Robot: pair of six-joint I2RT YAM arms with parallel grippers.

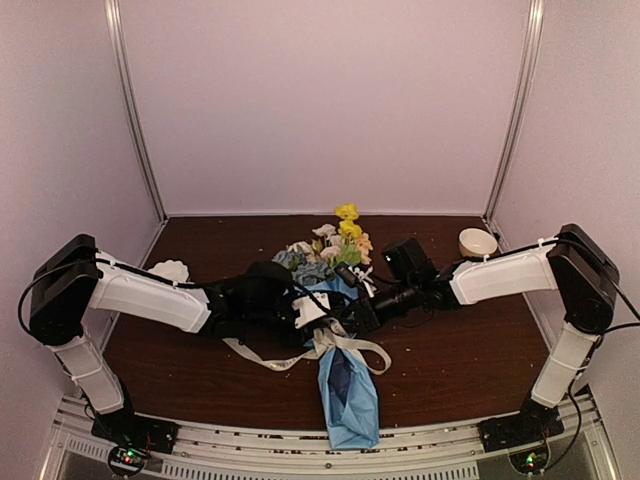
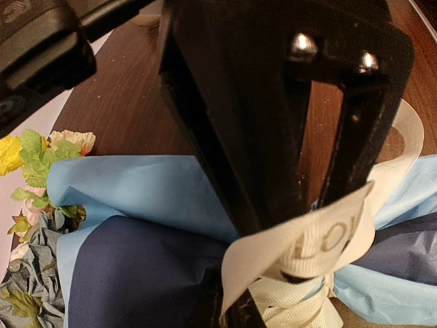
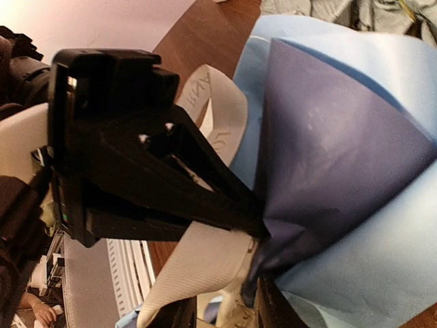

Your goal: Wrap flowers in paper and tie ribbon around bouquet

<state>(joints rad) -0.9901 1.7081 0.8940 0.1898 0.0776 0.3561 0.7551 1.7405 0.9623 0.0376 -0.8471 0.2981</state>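
Looking down, I see the bouquet of mixed flowers in light-blue paper (image 1: pixel 348 395) lying on the brown counter (image 1: pixel 450 350), blooms far, tail near, with both hands at its middle. Both wrist views show the cream-white ribbon (image 2: pixel 321 239) covering the tips of my left hand (image 2: pixel 293 273), so I cannot tell its grip. My right hand (image 3: pixel 261 266) stands part open there.

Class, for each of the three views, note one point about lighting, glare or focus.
Top external: even, soft light, no hard shadows on the table. Left wrist: left fingers dark and featureless, two screws glaring, ribbon print legible. Right wrist: right fingers silhouetted black, navy paper face in focus.
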